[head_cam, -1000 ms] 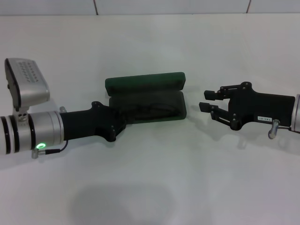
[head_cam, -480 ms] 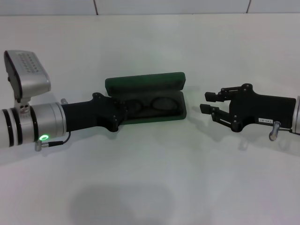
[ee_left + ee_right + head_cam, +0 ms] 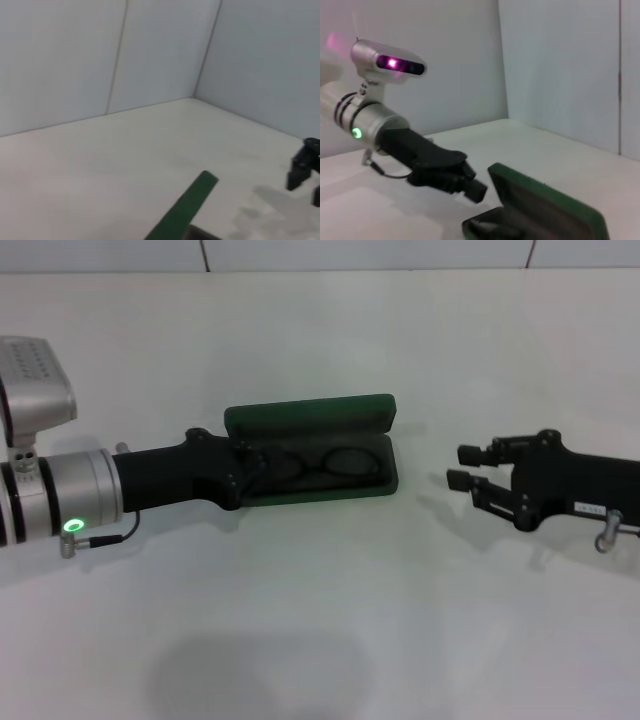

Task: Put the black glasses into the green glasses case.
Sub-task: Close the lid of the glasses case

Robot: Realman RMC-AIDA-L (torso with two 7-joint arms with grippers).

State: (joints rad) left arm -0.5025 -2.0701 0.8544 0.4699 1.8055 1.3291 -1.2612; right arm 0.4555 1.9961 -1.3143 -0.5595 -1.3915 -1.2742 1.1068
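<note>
Black glasses [image 3: 325, 464] in open green glasses case [image 3: 312, 451]; L gripper [image 3: 255, 468] at case end, fingers shut; R gripper [image 3: 466, 467] fingers apart, empty.

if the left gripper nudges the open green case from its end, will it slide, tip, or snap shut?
Probably slides: the green glasses case lies flat and low on the smooth table, so tipping looks unlikely. Its lid stands upright behind the tray, so a jolt could swing it down. The black glasses lie loose inside and may shift. The left gripper is at the case's left end; the right gripper sits apart.
</note>
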